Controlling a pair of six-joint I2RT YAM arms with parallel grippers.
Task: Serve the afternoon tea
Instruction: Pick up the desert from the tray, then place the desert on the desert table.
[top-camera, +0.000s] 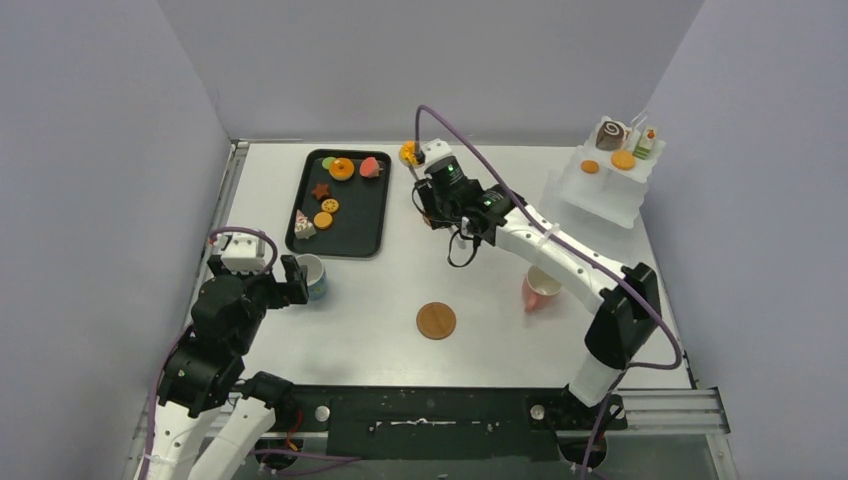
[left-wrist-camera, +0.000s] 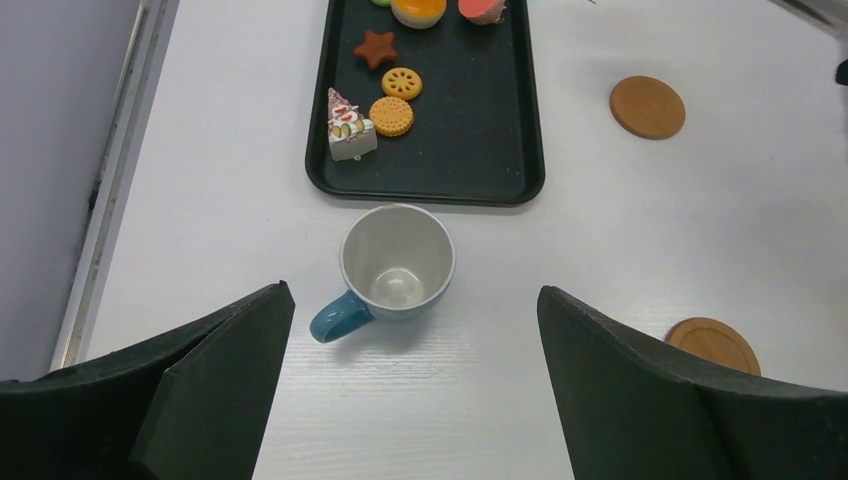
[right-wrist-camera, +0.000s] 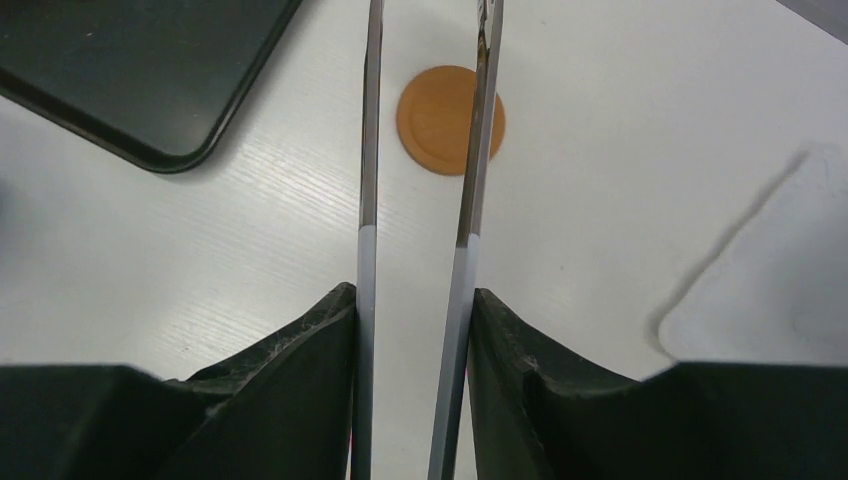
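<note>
L gripper (left-wrist-camera: 414, 293) wide open, empty; 1 blue cup (left-wrist-camera: 397, 262) just ahead. R gripper (right-wrist-camera: 412, 295) clamps 1 tongs (right-wrist-camera: 368, 150). 1 pink cup (top-camera: 537, 293), 2 coasters (left-wrist-camera: 647, 107).

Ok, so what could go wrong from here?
One: the open left tool faces the blue cup, whose handle points toward one finger; closing could catch it and spin the cup. Two: the right tool pinches thin metal tongs, which might twist or slip. Three: the pink cup sits close under the right arm; a swing could knock it.
</note>
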